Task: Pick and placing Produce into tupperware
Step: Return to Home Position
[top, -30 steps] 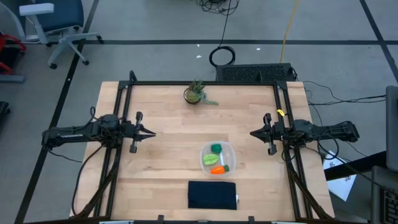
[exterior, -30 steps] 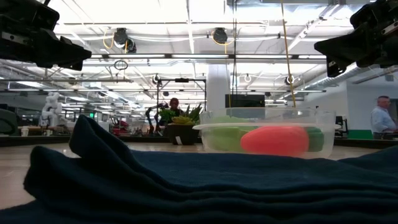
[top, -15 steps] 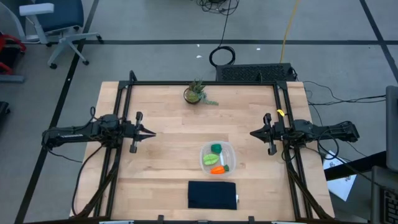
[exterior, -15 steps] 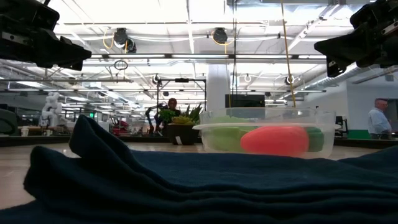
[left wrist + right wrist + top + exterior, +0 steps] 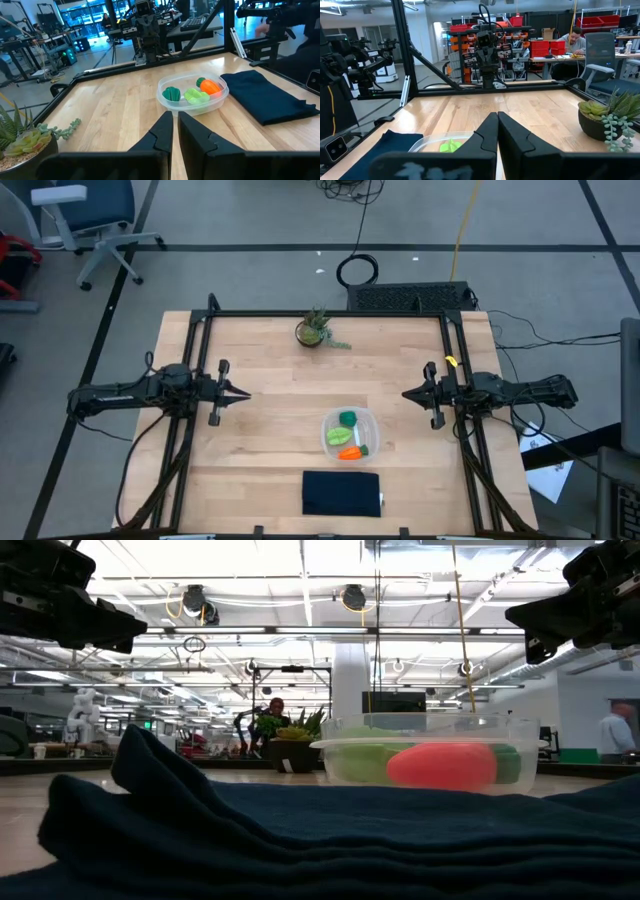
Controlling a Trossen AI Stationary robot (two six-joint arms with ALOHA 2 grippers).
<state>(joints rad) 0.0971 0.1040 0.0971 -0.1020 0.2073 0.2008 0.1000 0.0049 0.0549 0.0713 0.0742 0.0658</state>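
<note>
The clear tupperware (image 5: 348,433) sits on the table's near middle, also in the low view (image 5: 430,755) and left wrist view (image 5: 193,95). Inside lie the dark green lump (image 5: 171,93), the lime-green leafy piece (image 5: 196,96) and the orange carrot (image 5: 210,87). My left gripper (image 5: 246,393) hovers shut over the table's left side, well left of the tupperware; its fingers show in its wrist view (image 5: 175,122). My right gripper (image 5: 405,395) hovers shut over the right side, its fingers in its wrist view (image 5: 497,120).
A dark blue folded cloth (image 5: 341,492) lies at the near edge, just in front of the tupperware, filling the low view's foreground (image 5: 300,830). A small potted plant (image 5: 314,330) stands at the far edge. Black frame rails (image 5: 190,380) run along both table sides.
</note>
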